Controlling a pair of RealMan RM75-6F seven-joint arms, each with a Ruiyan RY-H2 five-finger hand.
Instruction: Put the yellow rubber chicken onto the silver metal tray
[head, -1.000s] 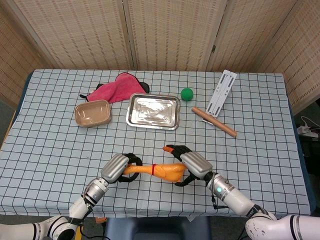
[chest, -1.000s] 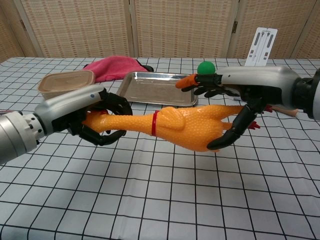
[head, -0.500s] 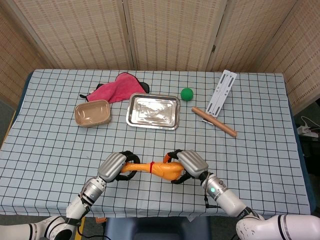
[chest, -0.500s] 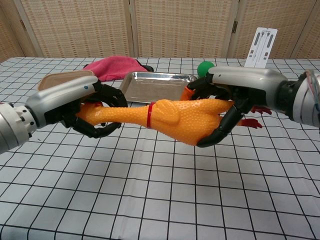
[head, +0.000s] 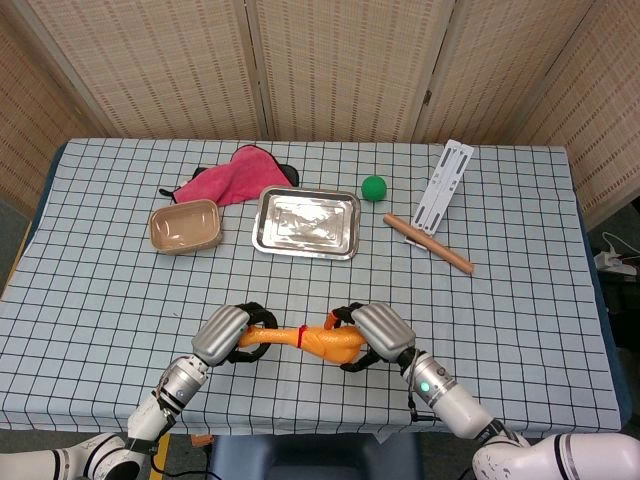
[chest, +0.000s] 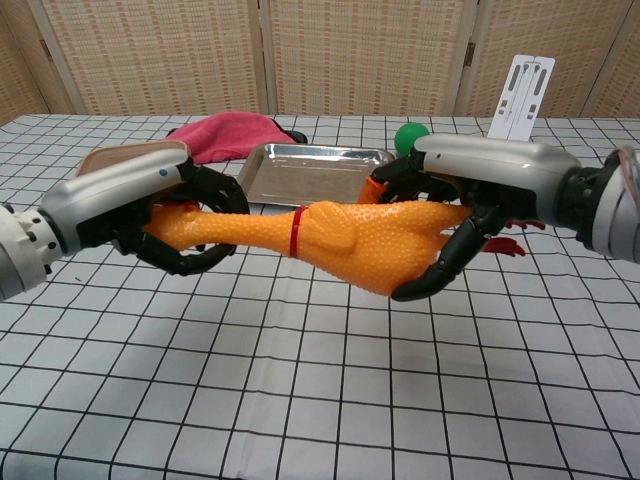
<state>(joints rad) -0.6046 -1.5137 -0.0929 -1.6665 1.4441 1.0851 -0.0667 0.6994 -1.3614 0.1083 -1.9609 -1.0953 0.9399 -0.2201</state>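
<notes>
The yellow rubber chicken (chest: 345, 236) (head: 318, 340) hangs lengthwise above the table, held between both hands. My left hand (chest: 150, 215) (head: 226, 333) grips its neck end. My right hand (chest: 470, 195) (head: 378, 330) wraps around its fat body, fingers curled underneath. A red band circles the chicken's neck. The silver metal tray (head: 306, 223) (chest: 305, 172) lies empty farther back on the checked cloth, beyond the chicken.
A tan bowl (head: 185, 226) and a pink cloth (head: 225, 176) lie left of the tray. A green ball (head: 374, 187), a wooden rod (head: 428, 243) and a white strip (head: 441, 184) lie to its right.
Both hands still hold the chicken at about the same height and place. My right hand has closed more fully around the body.
</notes>
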